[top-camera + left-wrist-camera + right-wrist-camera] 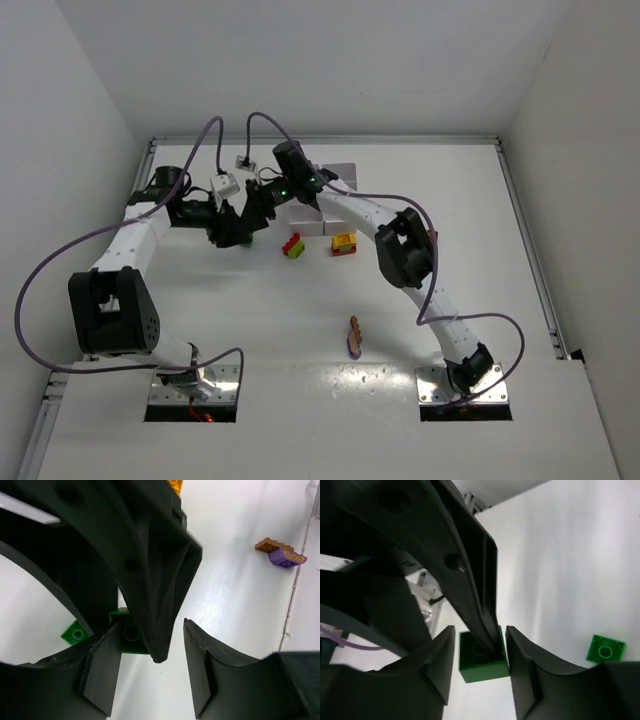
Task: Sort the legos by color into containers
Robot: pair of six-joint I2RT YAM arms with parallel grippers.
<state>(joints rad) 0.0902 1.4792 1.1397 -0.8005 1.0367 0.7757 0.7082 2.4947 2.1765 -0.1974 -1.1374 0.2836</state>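
While the small green studded plastic brick (480, 662) is up in the air between the grippers, the right gripper (481, 630) flanks it with 2 pads (522, 665), whether pinching is unclear. The left gripper (151, 630) stands spread, 1 finger against it.

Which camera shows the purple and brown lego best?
The left wrist view: the purple and brown lego looks fairly small, with its studs showing. The top view shows that lego tiny; the right wrist view misses it.
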